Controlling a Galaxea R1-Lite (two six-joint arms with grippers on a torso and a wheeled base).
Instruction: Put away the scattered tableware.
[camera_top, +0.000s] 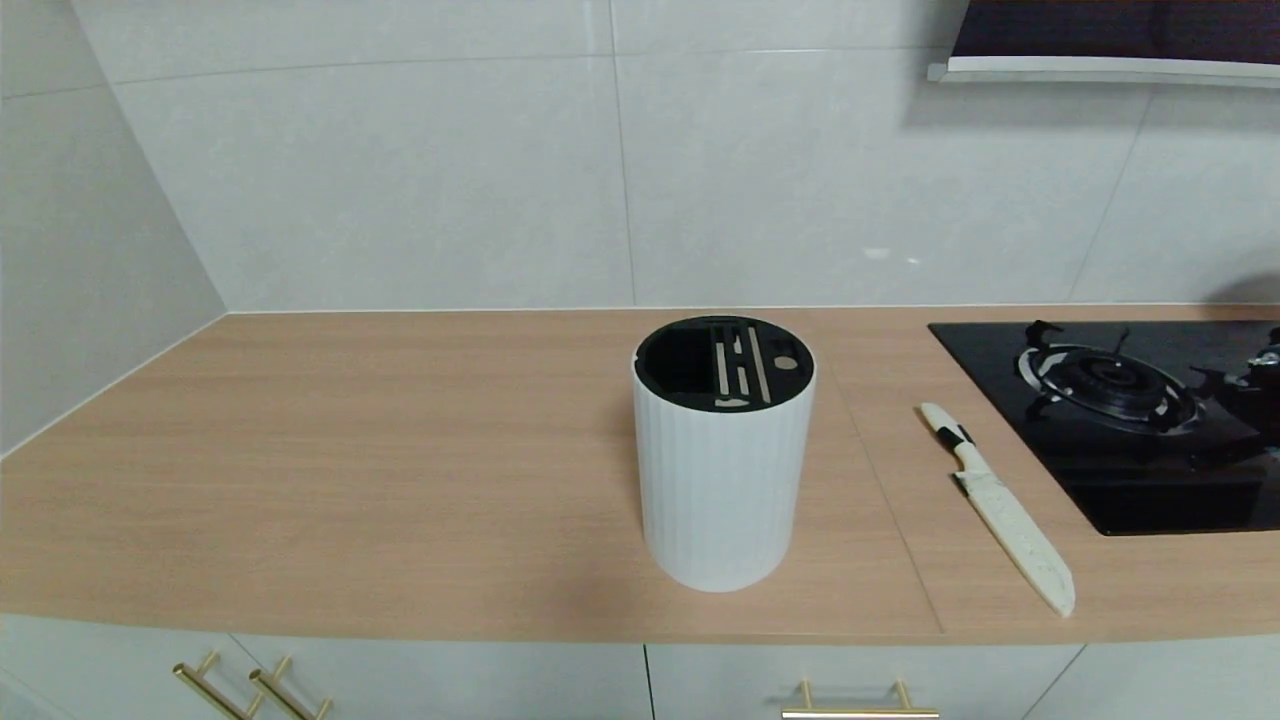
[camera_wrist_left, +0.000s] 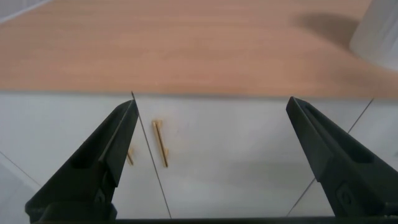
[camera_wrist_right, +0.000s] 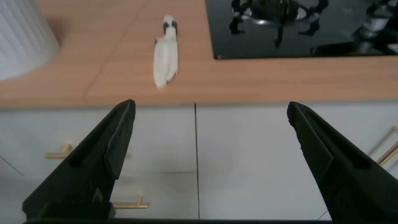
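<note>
2 end effectors are hanging in front of the cabinet fronts, below the desk's front edge, both with jaws standing wide and holding nothing. The left end effector (camera_wrist_left: 211, 106) is facing white cabinet doors with slim brass handles (camera_wrist_left: 160, 143), and the wood-grain desk (camera_top: 350, 470) is stretching smooth and matt above it. Toward the middle of the desk the knife holder (camera_top: 724, 480) is standing upright. It is a white cylinder with fine vertical ribbing and a flat black top cut with several narrow slots and 1 small round hole. Well to its right the knife (camera_top: 995, 505) is lying flat on the desk, its pale speckled blade pointing at the front edge. Its cream handle, ringed with black, is pointing toward the wall. Just beyond it the glossy black gas hob (camera_top: 1130, 420) is sitting, carrying a dark metal pan support. The right end effector (camera_wrist_right: 211, 106) is hovering roughly in line with the knife, so that arm is looking like the one to use. To do this well, it should be rising over the desk edge and closing across the handle, not the thin blade, which is lying flush on the wood and offering little to grip. Then the blade needs lining up tip-down with 1 long slot, since the slots are narrow and the holder may tip if pushed sideways.
</note>
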